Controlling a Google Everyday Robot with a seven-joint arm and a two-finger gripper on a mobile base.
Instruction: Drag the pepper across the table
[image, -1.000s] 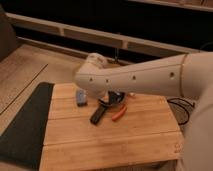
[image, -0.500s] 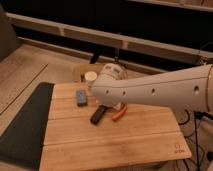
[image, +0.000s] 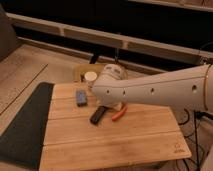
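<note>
1. The end effector (image: 113, 106) hangs well above the middle of the tabletop (image: 125, 145). It sits under the bulky white wrist of the 1 arm, which reaches in from 3 o'clock. The wrist hides most of it, and its jaws stand spread, with nothing seen clamped between them.
2. The pepper (image: 119, 114) lies flat on the tabletop near the centre, below the end effector at about 5 o'clock from it. Whether the 2 touch cannot be told.
3. The pepper's long axis runs from about 8 o'clock to about 2 o'clock, and its upper end tucks under the wrist.
4. My reading is that the drag turns on this offset: the end effector needs to settle onto or against the pepper before any sideways pull. Bare slats lie open toward 4 and 6 o'clock.
5. A dark bar-shaped piece (image: 98, 115) lies just beside the pepper at 9 o'clock, on a similar slant. A drag toward that side would likely knock it.
6. A grey-blue block (image: 81, 97) sits further out at 10 o'clock.
7. The only container in view is a white cup (image: 90, 77) standing upright at 11 o'clock near the far edge. Its contents are not visible.
8. A dark grey mat (image: 25, 125) lies off the 9 o'clock edge.
</note>
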